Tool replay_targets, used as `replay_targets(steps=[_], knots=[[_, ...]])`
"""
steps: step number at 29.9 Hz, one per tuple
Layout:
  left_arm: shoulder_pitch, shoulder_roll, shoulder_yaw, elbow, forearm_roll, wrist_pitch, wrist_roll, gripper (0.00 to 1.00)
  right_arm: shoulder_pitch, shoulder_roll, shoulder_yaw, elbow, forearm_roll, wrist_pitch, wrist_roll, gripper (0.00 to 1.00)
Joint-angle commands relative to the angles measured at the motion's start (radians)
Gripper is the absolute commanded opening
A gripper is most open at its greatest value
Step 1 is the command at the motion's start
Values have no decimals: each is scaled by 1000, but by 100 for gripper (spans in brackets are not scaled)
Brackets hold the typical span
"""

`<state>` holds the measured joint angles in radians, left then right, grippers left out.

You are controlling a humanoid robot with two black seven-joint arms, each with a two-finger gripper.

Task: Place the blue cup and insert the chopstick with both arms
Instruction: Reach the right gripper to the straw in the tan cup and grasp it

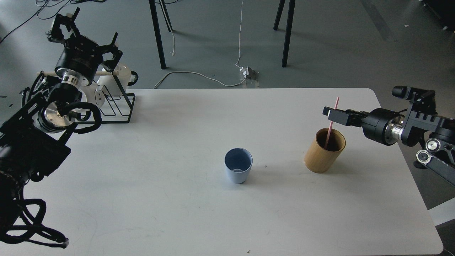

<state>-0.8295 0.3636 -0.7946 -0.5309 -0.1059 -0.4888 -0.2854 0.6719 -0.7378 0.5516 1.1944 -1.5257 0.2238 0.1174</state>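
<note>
The blue cup (238, 165) stands upright and empty near the middle of the white table (170, 199). The pink chopstick (336, 103) leans in the tan wooden holder (321, 156), to the cup's right. My right gripper (332, 115) comes in level from the right, and its tip is at the chopstick's upper half, just above the holder's rim. It is seen side-on, so I cannot tell whether its fingers are closed on the stick. My left gripper (83, 32) is open and empty, raised over the far left corner, far from the cup.
A black wire rack (119, 106) with white mugs (119, 73) and a pale wooden rod stands at the table's far left corner, right under my left gripper. Black chair legs (158, 35) and cables lie on the floor beyond the table.
</note>
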Motion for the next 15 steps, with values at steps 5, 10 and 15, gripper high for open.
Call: replay_targets(steps=[5,10,15], knots=[[-7,0,0,2,0,0,2,100,32,11,-62,-35,-1,0,-2,44],[-7,-2,0,2,0,0,2,100,34,44,-62,-70,-1,0,5,29],[-8,3,2,3,0,0,2,100,35,49,-62,-68,-1,2,5,13]])
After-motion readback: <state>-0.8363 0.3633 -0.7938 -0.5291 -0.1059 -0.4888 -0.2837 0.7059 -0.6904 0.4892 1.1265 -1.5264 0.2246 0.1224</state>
